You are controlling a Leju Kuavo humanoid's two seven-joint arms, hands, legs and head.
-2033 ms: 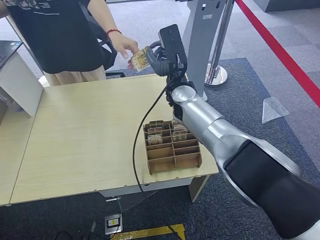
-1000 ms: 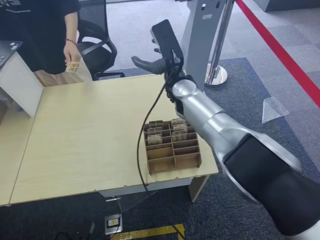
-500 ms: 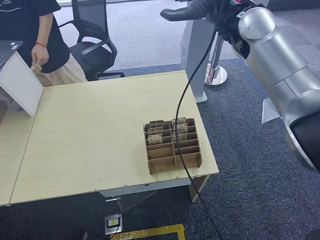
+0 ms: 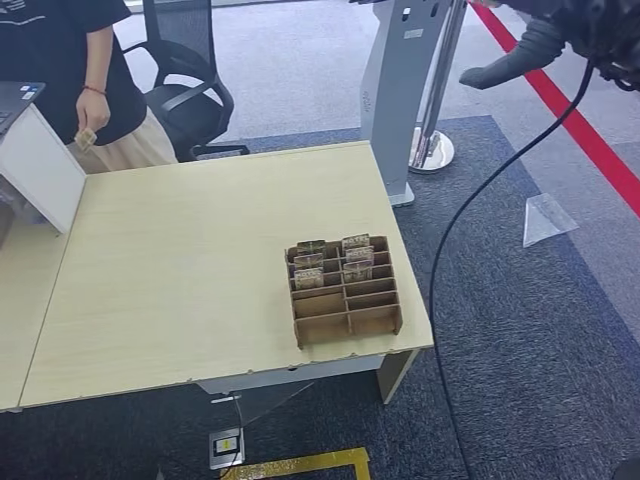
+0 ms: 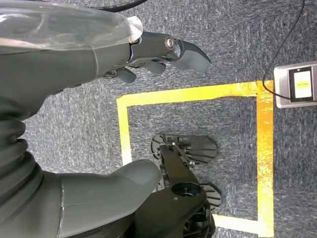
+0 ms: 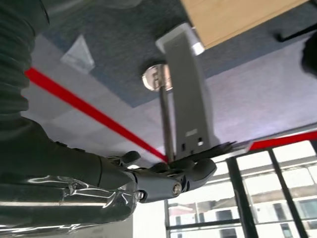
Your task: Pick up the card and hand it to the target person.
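Observation:
The card is in the person's hand at the table's far left corner, away from my hands. My right hand is raised high at the far right, beyond the table's edge, fingers stretched out and holding nothing. In the right wrist view the same right hand shows straight fingers with nothing in them. My left hand hangs over the carpet, thumb and fingers apart, empty. Several more cards stand in the back slots of the brown slotted holder near the table's front right corner.
The light wooden table takes up the middle. A grey kiosk stand rises behind its right end, and a black chair stands beside the person. A red floor line runs at the right. A black cable hangs from my right arm.
The person took the card from my right hand and drew it back to the far left. My right arm then swung up and to the right, empty, away from the table.

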